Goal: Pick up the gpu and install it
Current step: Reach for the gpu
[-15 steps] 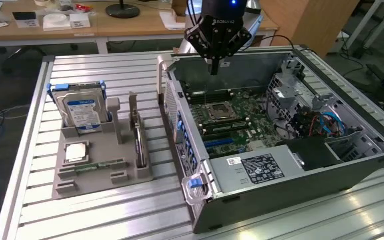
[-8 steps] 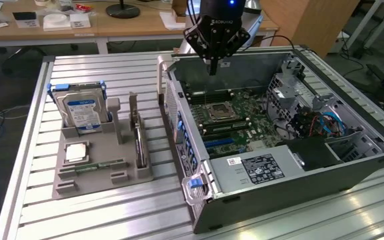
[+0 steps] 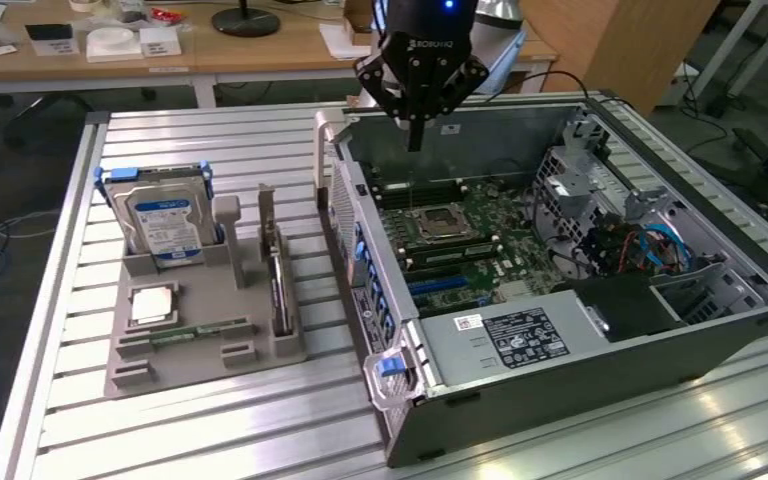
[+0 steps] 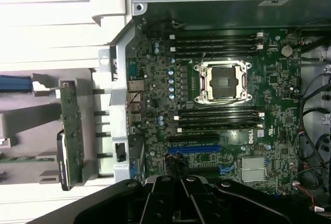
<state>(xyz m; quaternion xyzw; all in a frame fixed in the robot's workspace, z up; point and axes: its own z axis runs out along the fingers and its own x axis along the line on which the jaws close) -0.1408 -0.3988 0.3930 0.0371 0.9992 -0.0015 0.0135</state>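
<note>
Gpu (image 3: pixel 279 285) on edge in grey holder (image 3: pixel 184 370) on surface (image 3: pixel 224 140), exterior view's left of open case (image 3: pixel 558 400), untouched | gripper (image 3: pixel 415 145) above case's motherboard, fingers (image 3: pixel 415 128) closed, empty | advice: open first, square to card's top edge, lift straight | text: ROBOTIQ on gripper, Dell on motherboard (image 4: pixel 155 105)

You see the thin green gpu card (image 3: pixel 279 285) on edge in its grey plastic holder (image 3: pixel 197 352), one face showing in the wrist view. The arm above the black gripper (image 3: pixel 415 130) runs off the exterior view's edge. The print on the white power-supply label (image 3: pixel 520 335) is too small to read.
</note>
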